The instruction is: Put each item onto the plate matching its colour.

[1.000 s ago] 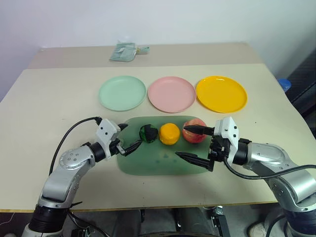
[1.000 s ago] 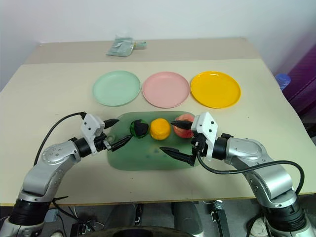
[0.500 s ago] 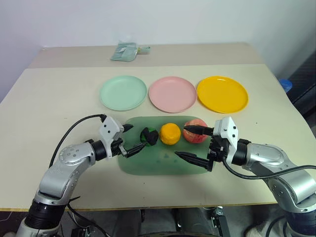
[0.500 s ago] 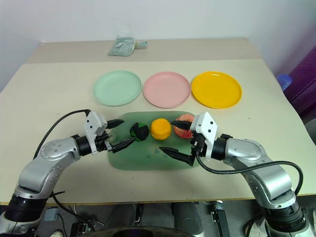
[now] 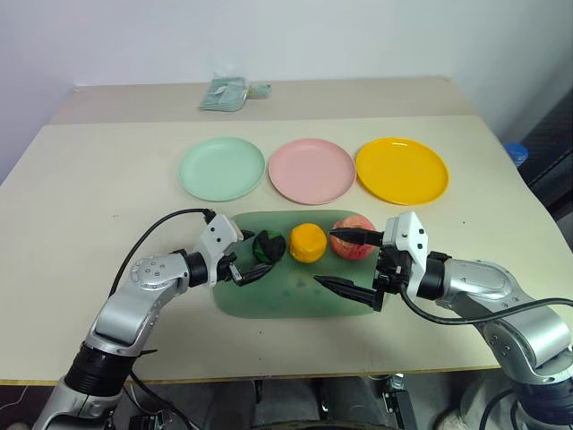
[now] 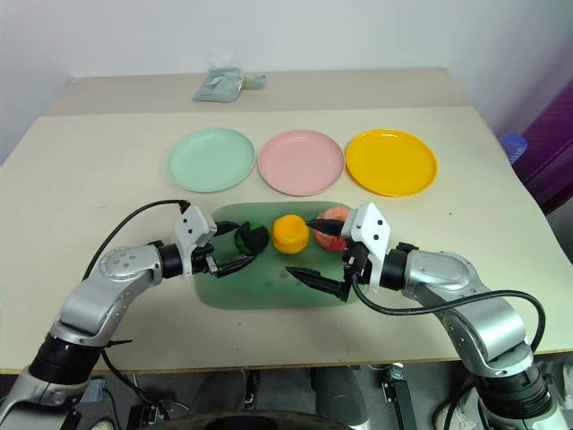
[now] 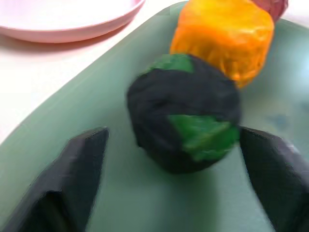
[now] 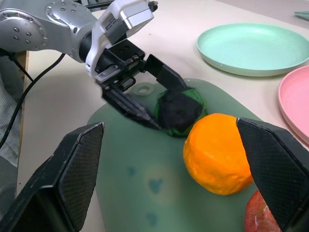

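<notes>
- The left gripper [image 6: 235, 249] has its two black fingers set either side of the green-and-black ball [image 6: 251, 236]. From the left wrist a strip of board shows between only the left-hand finger and the ball, so I cannot tell that it is pinched.
- That ball lies on the green board [image 6: 269, 291], at the left fingertips, with the orange fruit [image 6: 290, 233] right beyond it and almost touching it.
- The right gripper [image 6: 315, 248] is spread wide. Its far finger lies at the pink-red apple [image 6: 335, 226] and its near finger hangs over bare board; nothing is in it.
- Open room: bare tabletop [image 6: 89, 179] runs ahead of the left gripper to the mint green plate [image 6: 211, 159]. The pink plate [image 6: 301, 161] and yellow plate [image 6: 390, 161] sit farther ahead of the right gripper, all three apart from one another.
- The board's near half, between the two grippers, is bare, and its near edge sits well short of the table's edge.
- Against a second ago, the left gripper has come in along the board to the ball and its fingers have drawn closer together. The right gripper has kept its place and its spread.
</notes>
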Robot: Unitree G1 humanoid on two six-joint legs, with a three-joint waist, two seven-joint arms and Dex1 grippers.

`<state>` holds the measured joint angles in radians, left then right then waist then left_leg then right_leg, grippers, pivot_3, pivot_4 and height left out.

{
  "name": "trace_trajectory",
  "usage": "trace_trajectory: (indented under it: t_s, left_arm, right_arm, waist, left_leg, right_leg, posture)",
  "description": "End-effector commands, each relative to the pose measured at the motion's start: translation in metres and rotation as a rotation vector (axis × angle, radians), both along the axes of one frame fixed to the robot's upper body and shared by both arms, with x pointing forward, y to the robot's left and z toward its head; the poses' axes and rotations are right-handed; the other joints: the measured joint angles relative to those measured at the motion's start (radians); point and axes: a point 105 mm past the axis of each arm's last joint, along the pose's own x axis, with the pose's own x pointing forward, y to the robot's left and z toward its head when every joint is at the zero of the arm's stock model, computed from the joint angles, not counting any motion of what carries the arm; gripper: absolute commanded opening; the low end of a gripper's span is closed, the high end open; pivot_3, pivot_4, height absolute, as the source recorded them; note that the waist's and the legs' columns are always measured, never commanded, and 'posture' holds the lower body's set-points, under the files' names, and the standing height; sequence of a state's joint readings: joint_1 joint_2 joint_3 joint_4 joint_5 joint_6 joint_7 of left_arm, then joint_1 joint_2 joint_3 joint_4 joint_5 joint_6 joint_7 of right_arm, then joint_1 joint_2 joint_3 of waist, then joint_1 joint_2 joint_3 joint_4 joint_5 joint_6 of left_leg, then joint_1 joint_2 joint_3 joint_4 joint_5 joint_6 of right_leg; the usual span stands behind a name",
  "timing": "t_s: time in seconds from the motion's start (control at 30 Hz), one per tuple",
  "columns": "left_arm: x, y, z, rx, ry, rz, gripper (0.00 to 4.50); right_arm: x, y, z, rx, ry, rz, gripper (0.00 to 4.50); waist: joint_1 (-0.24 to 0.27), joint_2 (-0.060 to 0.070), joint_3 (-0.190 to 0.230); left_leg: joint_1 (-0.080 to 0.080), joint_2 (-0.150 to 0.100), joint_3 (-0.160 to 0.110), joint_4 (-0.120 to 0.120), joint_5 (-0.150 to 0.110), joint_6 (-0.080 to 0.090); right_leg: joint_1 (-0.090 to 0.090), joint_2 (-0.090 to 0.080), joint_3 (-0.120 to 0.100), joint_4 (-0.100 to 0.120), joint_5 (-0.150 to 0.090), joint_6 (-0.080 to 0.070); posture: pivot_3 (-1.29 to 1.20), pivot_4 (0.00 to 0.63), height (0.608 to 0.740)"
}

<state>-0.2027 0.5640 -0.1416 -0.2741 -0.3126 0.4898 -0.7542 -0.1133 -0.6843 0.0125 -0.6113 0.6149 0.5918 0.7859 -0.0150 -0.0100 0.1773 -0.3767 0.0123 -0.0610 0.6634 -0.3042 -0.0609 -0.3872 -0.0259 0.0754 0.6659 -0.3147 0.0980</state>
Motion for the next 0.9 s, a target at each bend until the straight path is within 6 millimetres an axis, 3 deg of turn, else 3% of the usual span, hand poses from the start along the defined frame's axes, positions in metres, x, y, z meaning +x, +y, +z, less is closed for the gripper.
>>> trace_trajectory:
  t_s: [0.03, 0.07, 0.17, 0.33, 0.5, 0.63, 0.7, 0.8, 0.9]
  left_arm:
    - [0.003, -0.002, 0.013, -0.033, -0.056, -0.003, 2.17]
    - [0.003, -0.002, 0.013, -0.038, -0.059, 0.004, 1.69]
    - [0.003, 0.001, 0.013, -0.042, -0.057, 0.024, 1.69]
    - [0.018, 0.032, 0.028, -0.109, -0.126, 0.206, 1.69]
    - [0.058, 0.059, 0.068, -0.208, -0.262, 0.486, 1.69]
    - [0.104, 0.092, 0.072, -0.184, -0.235, 0.798, 1.69]
    - [0.118, 0.100, 0.072, -0.189, -0.219, 0.871, 1.69]
    - [0.130, 0.095, 0.074, -0.217, -0.213, 0.856, 2.53]
    - [0.134, 0.093, 0.078, -0.245, -0.223, 0.832, 4.04]
  right_arm:
    - [-0.007, 0.007, 0.011, 0.022, -0.046, 0.034, 4.50]
    - [-0.007, 0.007, 0.011, 0.022, -0.047, 0.034, 4.50]
    - [-0.007, 0.007, 0.011, 0.023, -0.050, 0.034, 4.50]
    - [-0.005, 0.006, 0.013, 0.022, -0.059, 0.027, 4.50]
    - [-0.003, 0.007, 0.013, 0.025, -0.063, 0.031, 4.50]
    - [0.000, 0.009, 0.015, 0.033, -0.068, 0.034, 4.50]
    - [0.001, 0.009, 0.015, 0.034, -0.068, 0.032, 4.50]
    - [0.002, 0.009, 0.015, 0.035, -0.067, 0.025, 4.50]
    - [0.002, 0.008, 0.015, 0.035, -0.071, 0.010, 4.50]
  waist:
    - [0.000, 0.000, 0.000]
    - [0.000, 0.000, 0.000]
    - [0.000, 0.000, 0.000]
    - [-0.001, 0.000, 0.000]
    - [0.008, -0.003, 0.002]
    - [0.004, -0.004, 0.002]
    - [0.002, -0.004, 0.002]
    - [-0.002, -0.004, 0.002]
    - [0.001, -0.005, 0.002]
  left_leg:
    - [0.000, 0.000, 0.000, 0.000, 0.000, 0.000]
    - [0.000, 0.000, 0.000, 0.000, 0.000, 0.000]
    - [0.000, 0.000, 0.000, 0.000, 0.000, 0.000]
    - [0.000, 0.000, 0.000, 0.000, 0.000, 0.000]
    - [-0.001, 0.000, -0.002, 0.002, 0.000, 0.000]
    - [-0.001, -0.004, -0.002, 0.003, 0.000, 0.000]
    - [-0.002, -0.005, -0.003, 0.003, 0.000, 0.000]
    - [-0.004, -0.005, -0.002, 0.003, 0.000, 0.000]
    - [-0.014, -0.004, -0.003, 0.003, 0.001, -0.002]
  right_leg:
    - [0.000, 0.000, 0.000, 0.000, 0.000, 0.000]
    - [0.000, 0.000, 0.000, 0.000, 0.000, 0.000]
    - [0.000, 0.000, 0.000, 0.000, 0.000, 0.000]
    - [0.000, 0.000, 0.000, 0.000, 0.000, 0.000]
    - [0.000, 0.000, -0.002, 0.000, 0.000, 0.001]
    - [0.001, -0.001, -0.002, 0.000, 0.001, 0.002]
    - [0.000, 0.000, -0.002, 0.000, 0.002, 0.002]
    - [-0.003, 0.000, -0.002, 0.000, 0.001, 0.002]
    - [-0.012, -0.001, -0.002, 0.000, 0.002, 0.002]
  posture:
    - [0.00, 0.150, 0.740]
    - [0.00, 0.150, 0.740]
    - [0.00, 0.150, 0.740]
    - [0.00, 0.150, 0.740]
    - [0.00, 0.150, 0.740]
    - [0.00, 0.150, 0.740]
    - [0.00, 0.150, 0.740]
    - [0.00, 0.150, 0.740]
    - [0.00, 0.150, 0.740]
